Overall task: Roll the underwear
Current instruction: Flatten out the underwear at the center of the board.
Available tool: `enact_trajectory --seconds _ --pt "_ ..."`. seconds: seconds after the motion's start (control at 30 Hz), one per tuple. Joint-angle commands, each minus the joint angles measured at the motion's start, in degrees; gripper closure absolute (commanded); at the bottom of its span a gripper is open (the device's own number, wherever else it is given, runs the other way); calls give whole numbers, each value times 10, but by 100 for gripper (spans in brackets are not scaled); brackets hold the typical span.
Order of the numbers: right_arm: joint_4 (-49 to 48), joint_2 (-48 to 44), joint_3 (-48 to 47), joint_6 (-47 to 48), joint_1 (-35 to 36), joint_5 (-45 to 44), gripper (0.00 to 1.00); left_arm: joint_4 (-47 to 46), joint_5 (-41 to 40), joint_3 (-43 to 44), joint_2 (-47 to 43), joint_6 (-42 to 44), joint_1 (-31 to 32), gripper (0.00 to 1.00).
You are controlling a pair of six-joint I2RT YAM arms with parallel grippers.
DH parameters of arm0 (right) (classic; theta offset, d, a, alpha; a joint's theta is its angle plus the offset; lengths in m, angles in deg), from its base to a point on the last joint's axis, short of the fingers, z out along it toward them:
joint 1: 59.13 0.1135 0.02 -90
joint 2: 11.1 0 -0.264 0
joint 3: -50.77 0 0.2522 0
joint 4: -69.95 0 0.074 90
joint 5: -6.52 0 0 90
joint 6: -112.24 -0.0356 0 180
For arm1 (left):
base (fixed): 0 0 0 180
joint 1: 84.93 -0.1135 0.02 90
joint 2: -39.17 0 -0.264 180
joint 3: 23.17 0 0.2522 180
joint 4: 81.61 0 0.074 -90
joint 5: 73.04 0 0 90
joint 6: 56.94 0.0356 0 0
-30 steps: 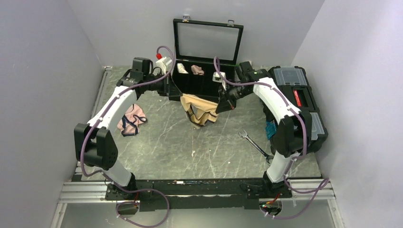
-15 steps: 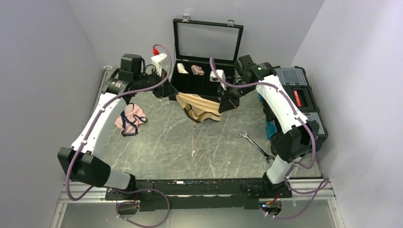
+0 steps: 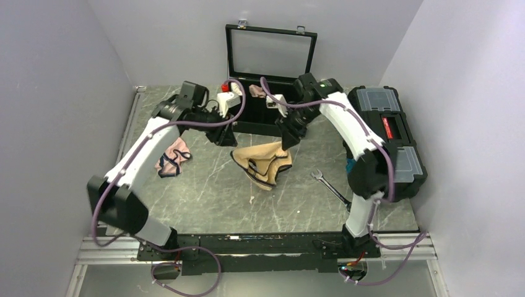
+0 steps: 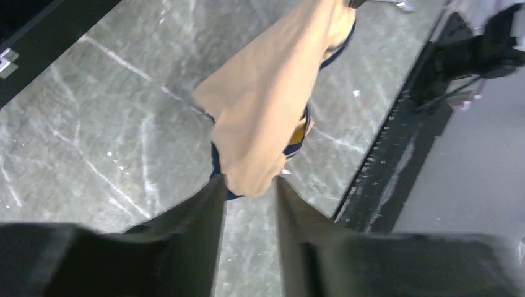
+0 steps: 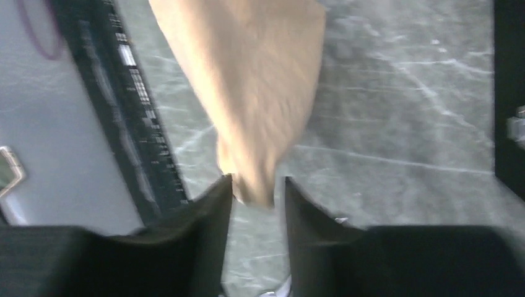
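Left hand (image 4: 250, 185) opening, releasing one corner of the underwear (image 4: 272, 105) from its fingertips; right hand (image 5: 258, 189) likewise releasing the opposite corner; tan fabric spans between both hands and sags below them; lower folds appear to rest on the surface (image 3: 204, 185).

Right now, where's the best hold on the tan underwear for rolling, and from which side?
Its far edge, one corner per hand, coming from above. The underwear sags from that edge onto the table. The left hand and right hand are each letting go of a corner there, with the edge still spread between them, probably easiest to lay flat.
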Motion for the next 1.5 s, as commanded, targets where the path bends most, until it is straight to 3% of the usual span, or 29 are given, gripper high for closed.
enact_trajectory --seconds 0.0,0.03,0.13,0.23,0.37,0.53,0.77,1.0,1.47 --pt "-80 148 -64 -87 -27 -66 51 -21 -83 33 128 -50 -8 51" --pt "-94 178 -86 -107 -33 -81 46 -25 -94 43 158 -65 -10 44" --pt "-135 224 -124 -141 -40 -128 32 -47 -107 60 214 -108 -25 34" --pt "-171 197 -89 -134 -40 -103 28 -70 -102 41 205 -105 -39 23" --pt "-207 100 27 -90 -39 -16 27 -106 -85 -21 135 -66 -56 15" --pt "-176 10 136 -4 -13 88 28 -133 -76 -94 51 -38 -85 13" --pt "-213 -4 243 7 90 69 29 -145 -61 -136 -13 -33 -167 13" --pt "-257 43 271 2 136 22 30 -137 -47 -156 -53 -26 -239 13" --pt "-272 80 294 10 148 -21 35 -130 -28 -158 -46 -24 -253 14"
